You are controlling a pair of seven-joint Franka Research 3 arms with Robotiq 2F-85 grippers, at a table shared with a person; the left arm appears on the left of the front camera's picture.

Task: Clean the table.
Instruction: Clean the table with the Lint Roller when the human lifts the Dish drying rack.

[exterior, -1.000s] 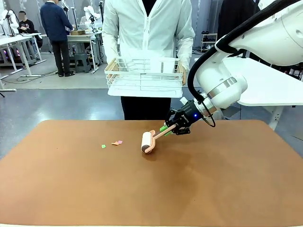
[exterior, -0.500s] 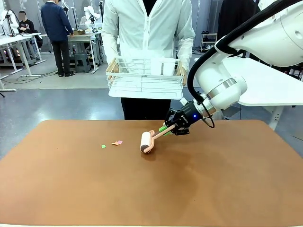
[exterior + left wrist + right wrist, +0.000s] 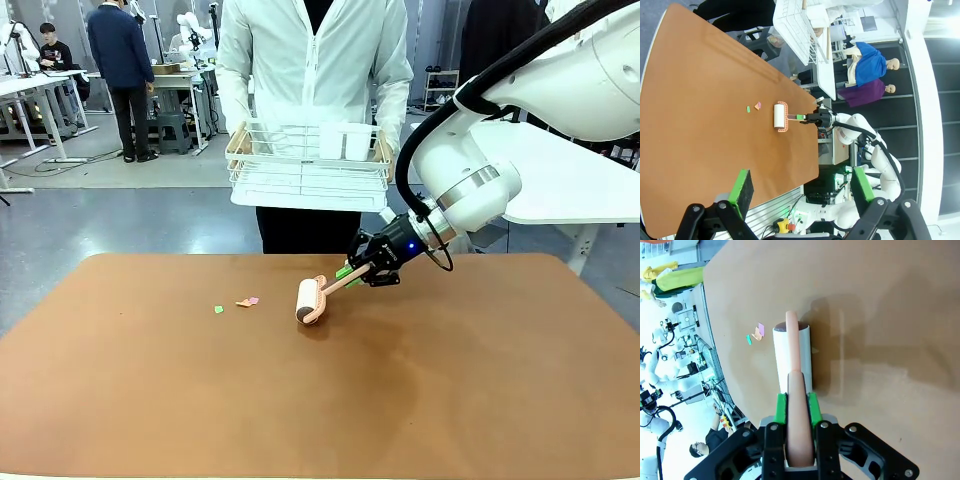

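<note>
Pink roller [image 3: 308, 300], judged light and stiff, is clamped by its handle in the right gripper [image 3: 348, 270] near the far edge of the table [image 3: 200, 400].

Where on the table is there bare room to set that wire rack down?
The table is bare across its whole near half, at its left end beyond the paper scraps, and at its right end. Crowded: the far middle, with those scraps, the lint roller and the right claw.

You get the front camera facing across the table [image 3: 150, 400] toward the person [image 3: 310, 60]; the left wrist looks from well away, rolled sideways; the right wrist sits close above the roller [image 3: 802, 355], which all three share
</note>
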